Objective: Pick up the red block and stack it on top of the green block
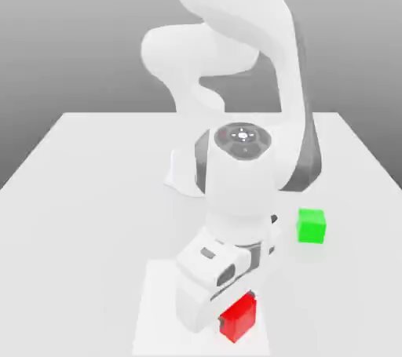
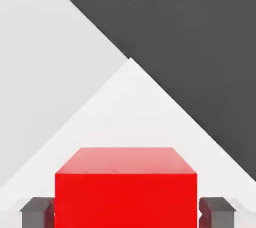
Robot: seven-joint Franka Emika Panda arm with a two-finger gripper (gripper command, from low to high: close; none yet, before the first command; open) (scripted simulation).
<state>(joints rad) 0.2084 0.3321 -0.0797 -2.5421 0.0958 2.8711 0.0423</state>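
One step of the task looks done, in my judgement: the red block [image 1: 239, 318] sits between the two dark fingers [image 2: 36, 211] of the gripper [image 2: 127, 212], which is clenched on its sides. In the exterior view the block is low, at the near edge of the white table [image 1: 86, 191], but I cannot tell if it is already lifted. What is left is to raise it, carry it and set it down on the green block [image 1: 311, 225]. That cube stands alone on the table, well apart, toward the exterior view's right and farther back. Nothing lies between the two cubes; only the arm's own white body [image 1: 239, 183] rises near this path.
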